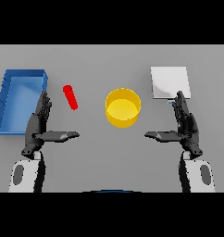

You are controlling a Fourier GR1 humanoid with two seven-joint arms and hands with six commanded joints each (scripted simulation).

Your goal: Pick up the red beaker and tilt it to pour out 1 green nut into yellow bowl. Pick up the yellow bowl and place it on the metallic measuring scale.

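Grey tabletop [109, 157] carries a yellow bowl [123, 108] at centre, a red beaker [70, 97] standing upright to its left, metallic scale [170, 82] far right, blue tray [20, 99] far left. Left robot hand [40, 127] and right robot hand [184, 127] rest with fingers straight, holding nothing.

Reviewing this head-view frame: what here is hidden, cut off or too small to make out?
- Green nut: none visible; the slim red beaker is too small to show any contents.
- Flat metallic measuring scale: the right hand fingers cover its near edge and a small bluish part there.
- Blue rectangular tray: the left hand overlaps its near right corner.
- Round yellow bowl: looks empty.
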